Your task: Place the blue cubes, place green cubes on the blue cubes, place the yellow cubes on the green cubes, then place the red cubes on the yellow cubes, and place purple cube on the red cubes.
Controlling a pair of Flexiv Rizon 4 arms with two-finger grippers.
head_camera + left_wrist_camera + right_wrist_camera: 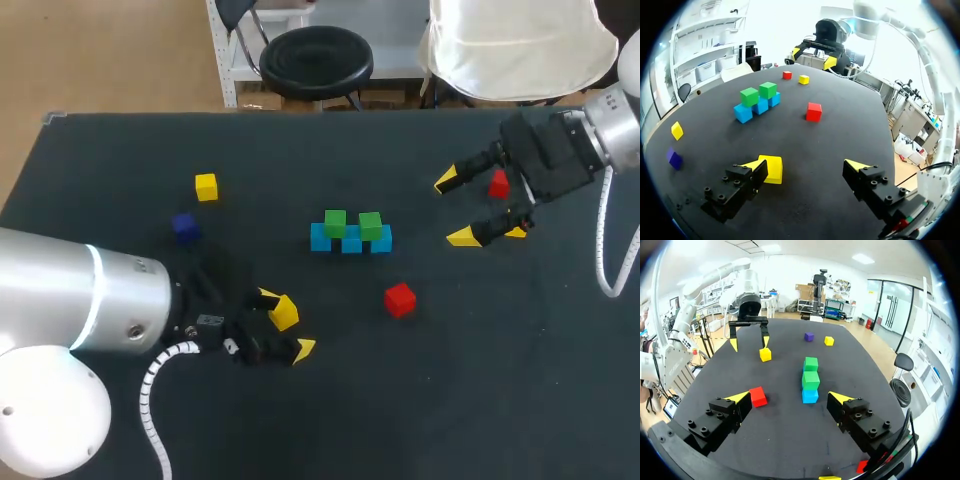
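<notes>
Three blue cubes [351,241] stand in a row mid-table, with two green cubes [335,222] on top of them. My left gripper [286,323] is open low over the near left side. A yellow cube [771,168] lies between its fingers, against one tip. My right gripper [455,208] hangs open above the far right. A red cube [498,184] and a partly hidden yellow cube [516,231] lie under it. Another red cube [400,299] sits in front of the row. A yellow cube [206,187] and the purple cube [184,227] lie at the left.
The black table [450,400] has bare room along its near right side and across the back. The left arm's thick grey body [70,300] covers the near left corner.
</notes>
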